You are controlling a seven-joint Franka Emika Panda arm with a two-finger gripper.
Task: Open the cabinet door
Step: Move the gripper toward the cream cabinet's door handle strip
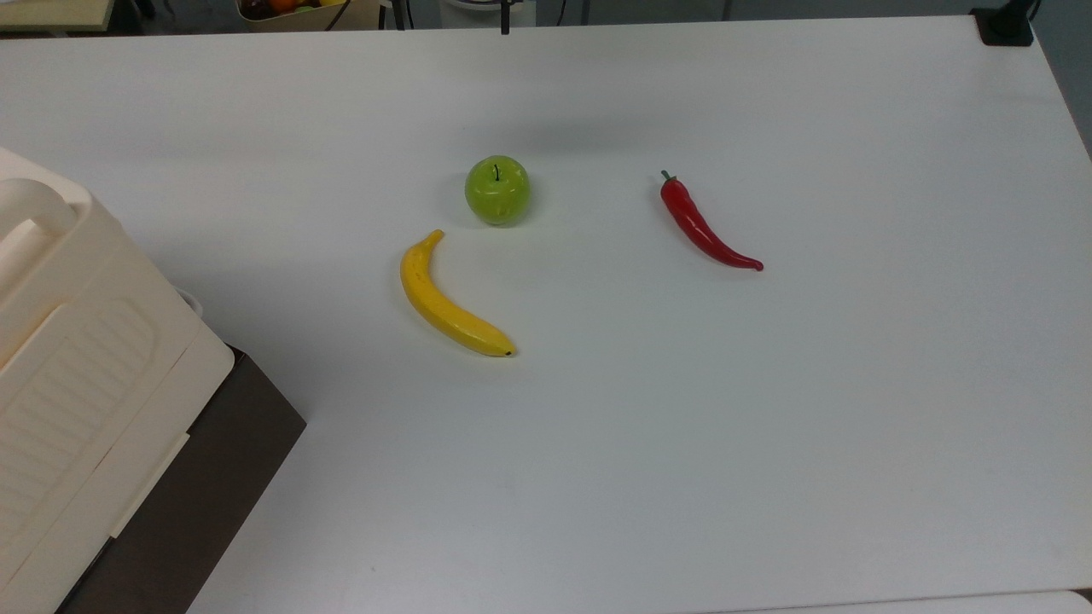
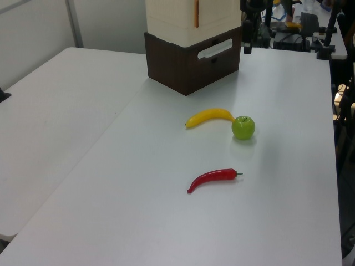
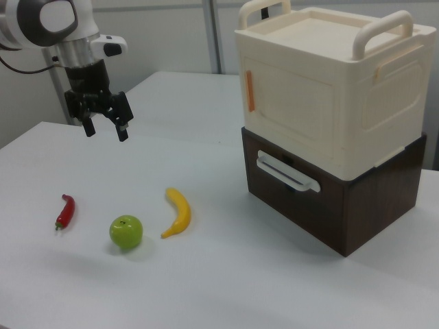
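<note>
Claw: your claw (image 3: 105,129) hangs in the air above the table (image 1: 768,409), fingers apart and pointing down, nothing between them. In the right view it is well apart from the cabinet, over toward the right view's left.
Cabinet door: you will find the cabinet door (image 3: 296,113) on the front face of the cream box (image 3: 329,89), lying flush with that face, with an orange strip (image 3: 250,91) down its edge on the right view's left.
Cabinet seat: the cream box sits on a dark brown base (image 3: 329,195) with a pale handle (image 3: 288,173); in the top view the stack sits at the table's left edge, near the lower left corner.
Loose items: a banana (image 1: 448,300), a green apple (image 1: 497,190) and a red chili (image 1: 701,226) lie mid-table. The banana and the apple are near each other; the chili lies well apart from both.
Open room: you have bare table between the banana and the base, and along the top view's right edge and lower edge.
</note>
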